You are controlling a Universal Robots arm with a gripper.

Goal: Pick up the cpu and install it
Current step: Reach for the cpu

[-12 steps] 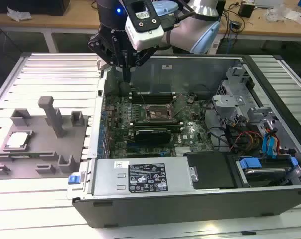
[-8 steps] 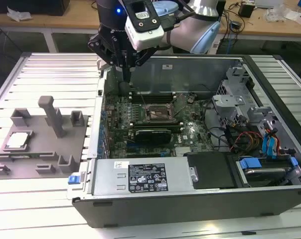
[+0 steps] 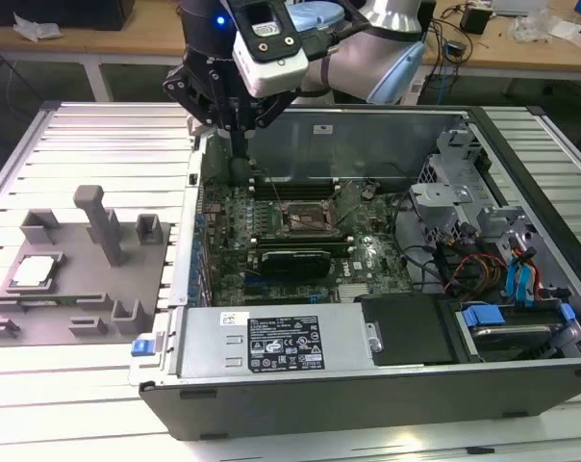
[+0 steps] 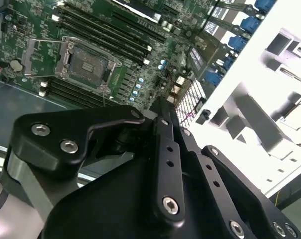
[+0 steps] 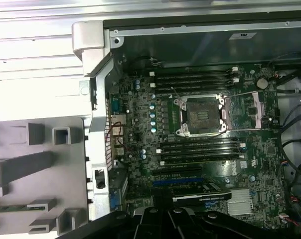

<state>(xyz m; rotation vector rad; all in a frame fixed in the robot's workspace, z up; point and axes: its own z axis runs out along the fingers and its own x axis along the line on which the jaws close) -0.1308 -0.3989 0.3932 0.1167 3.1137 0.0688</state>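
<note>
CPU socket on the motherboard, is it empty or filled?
Empty: the socket shows its bare dark bed, and the cpu lies on the grey fixture plate.

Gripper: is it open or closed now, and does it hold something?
Gripper: closed, holding nothing. The cpu lies on the grey fixture plate.

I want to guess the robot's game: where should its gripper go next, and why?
Probably sideways, toward the exterior view's left. The cpu lies on the grey fixture plate, outside the computer case, while the gripper hangs over the motherboard. The socket is empty, so the chip likely needs fetching first.
</note>
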